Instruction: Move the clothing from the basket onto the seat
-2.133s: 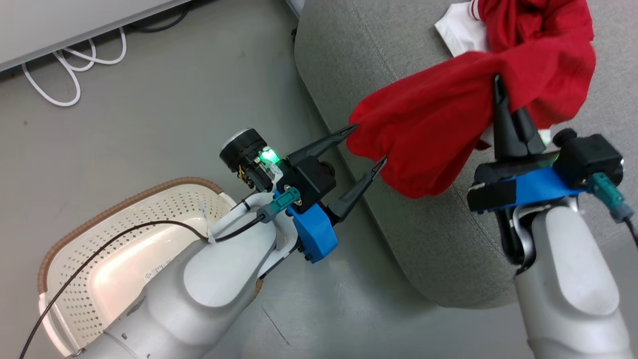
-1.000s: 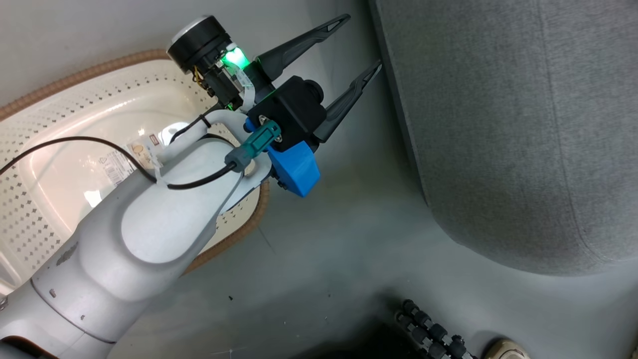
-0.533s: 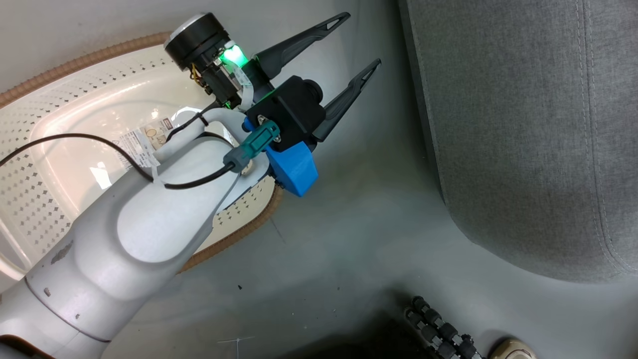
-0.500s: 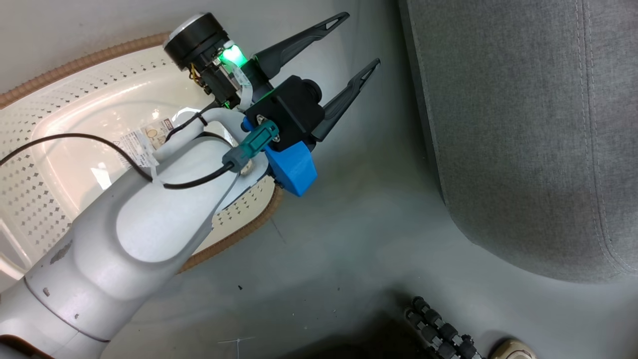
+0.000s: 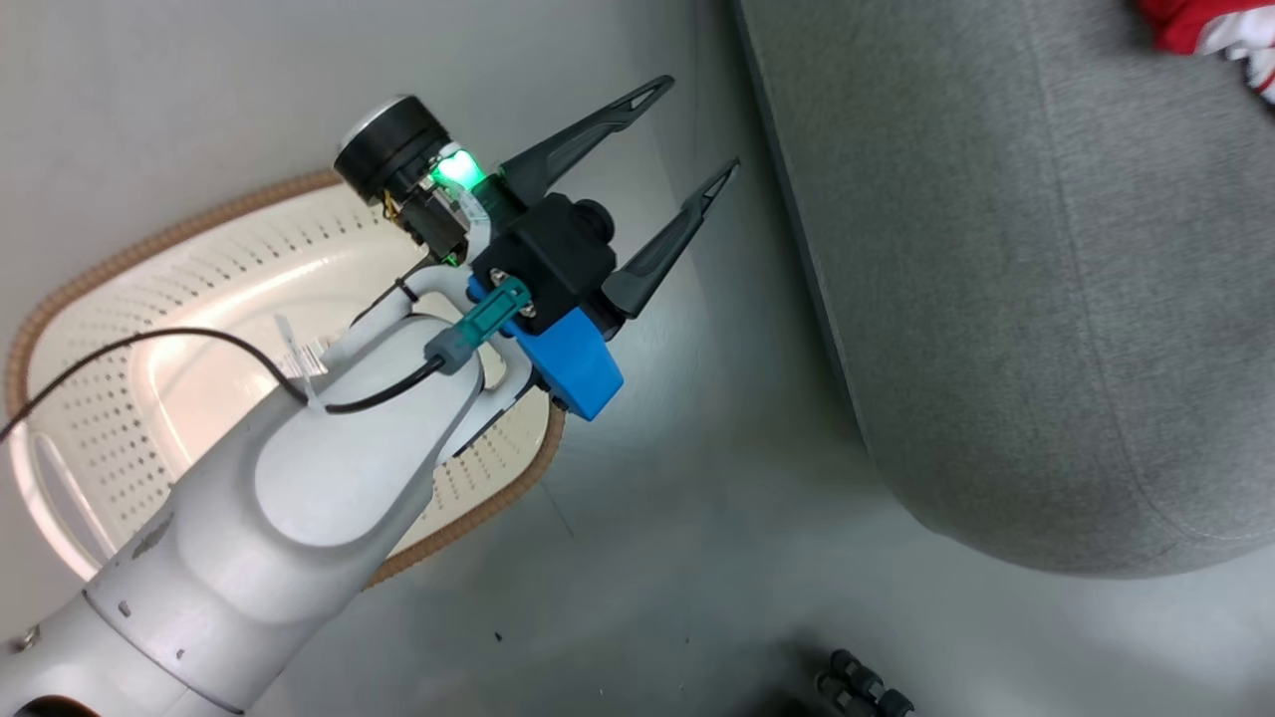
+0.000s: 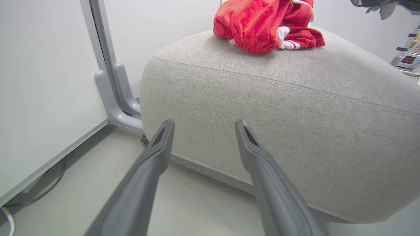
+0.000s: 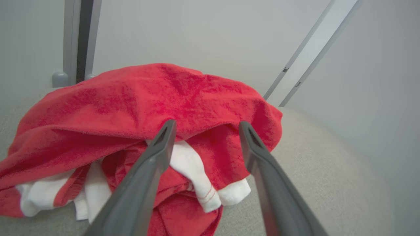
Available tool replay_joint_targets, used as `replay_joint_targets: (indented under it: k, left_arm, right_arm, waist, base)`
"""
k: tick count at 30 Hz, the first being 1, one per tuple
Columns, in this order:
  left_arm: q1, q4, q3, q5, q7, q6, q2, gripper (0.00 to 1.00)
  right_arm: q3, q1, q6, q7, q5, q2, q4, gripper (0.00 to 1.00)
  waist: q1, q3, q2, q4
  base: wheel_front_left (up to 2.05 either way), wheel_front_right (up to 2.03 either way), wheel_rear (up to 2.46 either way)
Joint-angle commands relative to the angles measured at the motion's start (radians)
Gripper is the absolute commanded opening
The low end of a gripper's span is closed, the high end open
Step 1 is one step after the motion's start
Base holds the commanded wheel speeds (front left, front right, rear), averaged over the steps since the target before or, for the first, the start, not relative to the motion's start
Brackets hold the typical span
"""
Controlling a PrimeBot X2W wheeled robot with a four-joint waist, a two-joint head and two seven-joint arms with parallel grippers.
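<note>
Crumpled red-and-white clothing (image 7: 183, 98) lies heaped on the rounded grey woven seat (image 6: 279, 131), upper centre; right tool (image 7: 207, 124) spread wide, empty, before it; left tool (image 5: 697, 121) wide, empty, beside perforated cream basket (image 5: 120, 418), lower left.

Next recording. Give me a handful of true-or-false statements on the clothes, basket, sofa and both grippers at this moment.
1. The red clothes lie on top of the sofa. True.
2. The left gripper is shut on fabric. False: its fingers stand apart and hold nothing.
3. The basket stands on the sofa. False: it stands on the floor beside the sofa.
4. The right gripper is open, with its fingers apart at the clothes. True.
</note>
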Motion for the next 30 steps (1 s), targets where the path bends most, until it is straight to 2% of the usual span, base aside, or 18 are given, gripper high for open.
replay_joint_targets:
  k: [1, 9, 14, 22, 30]
  left_arm:
    - [0.027, 0.013, 0.016, -0.014, -0.018, 0.013, 0.000, 1.00]
    - [0.144, 0.028, 0.123, -0.076, -0.051, 0.095, -0.010, 1.00]
    - [0.244, -0.045, 0.236, -0.067, -0.050, 0.146, -0.018, 1.00]
    - [0.390, -0.109, 0.399, -0.035, -0.050, 0.153, -0.046, 1.00]
    - [0.540, -0.117, 0.546, 0.019, -0.049, 0.131, -0.089, 1.00]
  right_arm:
    - [0.007, 0.049, -0.001, 0.000, -0.008, 0.018, -0.040, 1.00]
    - [0.098, 0.169, -0.001, 0.000, -0.003, 0.067, -0.174, 1.00]
    - [0.194, 0.197, -0.001, 0.000, 0.030, 0.035, -0.185, 1.00]
    - [0.317, 0.254, -0.001, 0.000, 0.056, 0.029, -0.204, 1.00]
    - [0.414, 0.337, 0.000, 0.000, 0.072, 0.069, -0.208, 1.00]
  waist:
    - [0.0000, -0.088, 0.0000, -0.001]
    - [0.0000, -0.271, 0.0000, 0.022]
    - [0.0000, -0.370, 0.0000, 0.074]
    - [0.0000, -0.485, 0.0000, 0.168]
    - [0.0000, -0.591, 0.0000, 0.256]
  base:
    - [0.00, 0.00, 0.00]
    - [0.00, 0.00, 0.00]
    - [0.00, 0.00, 0.00]
    - [0.00, 0.00, 0.00]
    - [0.00, 0.00, 0.00]
